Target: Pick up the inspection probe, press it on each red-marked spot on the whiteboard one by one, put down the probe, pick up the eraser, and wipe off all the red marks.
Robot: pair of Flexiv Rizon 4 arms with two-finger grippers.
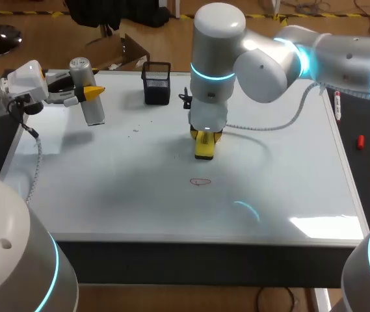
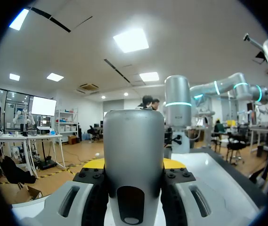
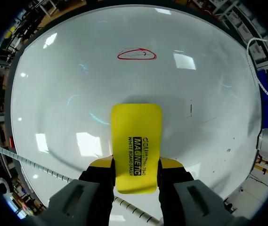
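Over the far left corner of the whiteboard [image 1: 106, 195], the left gripper [image 1: 88, 93] is closed on the grey probe [image 2: 134, 141], a finger pressed to each side of its barrel. The probe has not been put down. A black mesh cup [image 1: 157, 82] stands at the far edge. Near the middle of the whiteboard, the right gripper [image 3: 136, 164] points down with its fingers clamped on the long sides of the yellow eraser [image 3: 136, 132], near its back end. I can't tell if the eraser touches the surface. The red mark [image 3: 136, 54] lies just ahead of it, toward the near edge. The eraser looks light and stiff, with smooth sides that might slip under pressure. A grip nearer its middle would probably steady the wiping.
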